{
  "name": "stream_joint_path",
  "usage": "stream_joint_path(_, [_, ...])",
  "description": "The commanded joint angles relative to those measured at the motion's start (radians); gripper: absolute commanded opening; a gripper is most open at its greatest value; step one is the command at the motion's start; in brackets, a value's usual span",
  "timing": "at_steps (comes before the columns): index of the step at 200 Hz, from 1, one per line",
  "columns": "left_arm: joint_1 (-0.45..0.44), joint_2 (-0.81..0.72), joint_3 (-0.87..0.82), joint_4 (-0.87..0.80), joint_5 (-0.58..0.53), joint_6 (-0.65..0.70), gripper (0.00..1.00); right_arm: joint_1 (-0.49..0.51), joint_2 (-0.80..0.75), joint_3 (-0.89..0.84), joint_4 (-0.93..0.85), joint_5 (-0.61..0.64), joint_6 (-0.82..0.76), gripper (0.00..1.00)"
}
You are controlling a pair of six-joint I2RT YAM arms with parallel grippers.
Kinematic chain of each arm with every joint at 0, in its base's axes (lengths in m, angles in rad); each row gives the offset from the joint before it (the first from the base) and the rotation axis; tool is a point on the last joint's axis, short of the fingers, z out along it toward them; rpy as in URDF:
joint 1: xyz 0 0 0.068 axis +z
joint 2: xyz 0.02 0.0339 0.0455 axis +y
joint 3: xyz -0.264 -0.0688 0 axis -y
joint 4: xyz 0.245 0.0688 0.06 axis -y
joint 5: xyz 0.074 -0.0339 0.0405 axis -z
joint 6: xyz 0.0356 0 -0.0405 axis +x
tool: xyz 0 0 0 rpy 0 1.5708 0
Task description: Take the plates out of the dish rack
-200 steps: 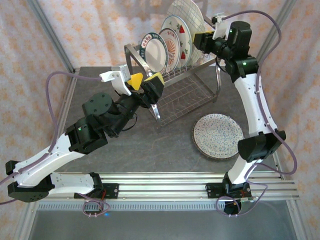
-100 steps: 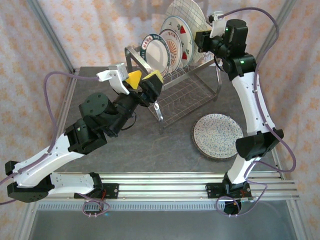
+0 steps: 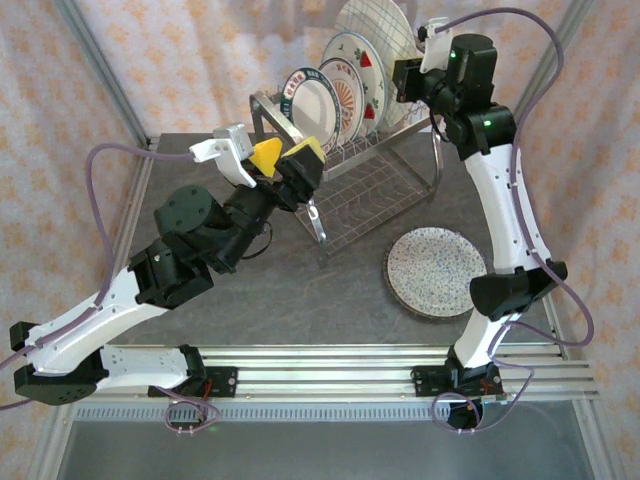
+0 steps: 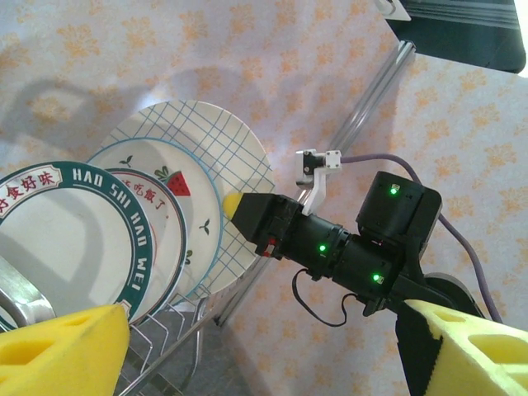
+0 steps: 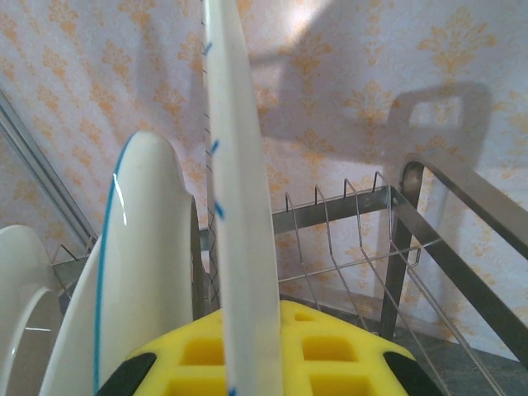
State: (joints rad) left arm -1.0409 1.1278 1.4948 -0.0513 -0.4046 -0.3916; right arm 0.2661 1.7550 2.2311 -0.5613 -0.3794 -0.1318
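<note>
right gripper | clamped on grid plate rim | in dish rack

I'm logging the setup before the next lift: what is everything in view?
plaid-lined plate: one, white, blue lines, rightmost in the dish rack
fruit-print plate: one, white, red fruit, middle in rack
lettered plate: one, white, dark rim, leftmost in rack
speckled plate: one, pale grey, flat on table right of rack
dish rack: one, silver, far middle of table
table: one, grey, beneath everything
left gripper: one, yellow pads, open by rack's left end
right gripper: one, yellow pads, shut on plaid-lined plate
</note>
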Motion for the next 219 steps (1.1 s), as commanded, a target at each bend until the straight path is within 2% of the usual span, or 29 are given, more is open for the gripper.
stream_joint_path(1, [0.003, 0.003, 0.01, 0.049, 0.008, -0.005, 0.84, 0.013, -0.046, 0.057, 0.058, 0.03, -0.007, 0.0])
stream_joint_path(112, [0.003, 0.091, 0.047, 0.128, 0.134, -0.098, 0.84, 0.013, -0.14, 0.079, 0.046, 0.181, -0.038, 0.0])
stream_joint_path(197, [0.002, 0.188, 0.111, 0.187, 0.21, -0.149, 0.85, 0.013, -0.28, 0.033, 0.031, 0.306, 0.018, 0.0])
stream_joint_path(219, [0.001, 0.213, 0.121, 0.197, 0.237, -0.205, 0.85, 0.012, -0.322, 0.015, 0.012, 0.347, 0.044, 0.0])
